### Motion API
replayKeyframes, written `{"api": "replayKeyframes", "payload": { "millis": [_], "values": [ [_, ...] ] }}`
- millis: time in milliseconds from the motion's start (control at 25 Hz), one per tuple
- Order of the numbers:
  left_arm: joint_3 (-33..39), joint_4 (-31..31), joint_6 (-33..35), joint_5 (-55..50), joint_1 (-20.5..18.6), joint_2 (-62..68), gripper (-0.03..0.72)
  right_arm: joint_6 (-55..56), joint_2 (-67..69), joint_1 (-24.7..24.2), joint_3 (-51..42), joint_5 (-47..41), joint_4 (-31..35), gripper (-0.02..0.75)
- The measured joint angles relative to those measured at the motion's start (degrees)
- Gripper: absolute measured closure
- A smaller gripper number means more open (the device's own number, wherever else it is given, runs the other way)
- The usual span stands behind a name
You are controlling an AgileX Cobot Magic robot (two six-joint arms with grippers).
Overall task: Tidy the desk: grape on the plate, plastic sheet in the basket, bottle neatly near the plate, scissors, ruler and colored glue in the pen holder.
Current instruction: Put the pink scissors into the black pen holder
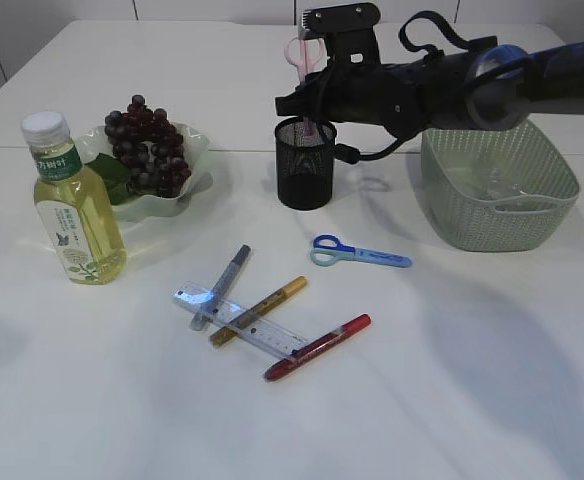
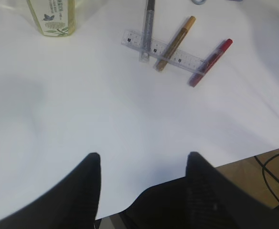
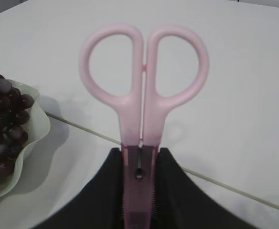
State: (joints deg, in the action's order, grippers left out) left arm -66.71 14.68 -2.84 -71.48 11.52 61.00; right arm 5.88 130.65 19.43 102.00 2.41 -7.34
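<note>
Three glue pens (image 1: pixel 257 311), one ruler (image 1: pixel 240 322), two scissors (image 1: pixel 358 252).

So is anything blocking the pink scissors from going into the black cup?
Nothing visible. The right fingers hold the pink scissors handles-up, right above the black cup, and its mouth looks open. The blue scissors lie off to the side on the table.

- 2 scissors: pink pair (image 3: pixel 143 102), blue pair (image 1: pixel 357 252)
- 3 glue pens: silver (image 1: pixel 222 285), gold (image 1: pixel 259 310), red (image 1: pixel 318 347)
- 1 ruler (image 1: pixel 240 322)
- 1 bottle (image 1: pixel 73 202)
- 1 bunch of grapes (image 1: pixel 148 143)
- 1 plate (image 1: pixel 194 150)
- 1 pen holder (image 1: pixel 305 165)
- 1 basket (image 1: pixel 497 190)
- 2 grippers: left (image 2: pixel 143 164), right (image 3: pixel 139 160)
</note>
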Motion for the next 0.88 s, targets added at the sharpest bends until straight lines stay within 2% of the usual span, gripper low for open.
{"api": "replayKeyframes", "payload": {
  "millis": [360,720,880],
  "values": [
    [0.0,0.9,0.0,0.0,0.0,0.0,0.273,0.0,0.0,0.0,0.0,-0.7,0.0,0.553],
    [0.0,2.1,0.0,0.0,0.0,0.0,0.273,0.0,0.0,0.0,0.0,-3.2,0.3,0.437],
    [0.0,2.1,0.0,0.0,0.0,0.0,0.273,0.0,0.0,0.0,0.9,-4.6,0.5,0.418]
  ]
}}
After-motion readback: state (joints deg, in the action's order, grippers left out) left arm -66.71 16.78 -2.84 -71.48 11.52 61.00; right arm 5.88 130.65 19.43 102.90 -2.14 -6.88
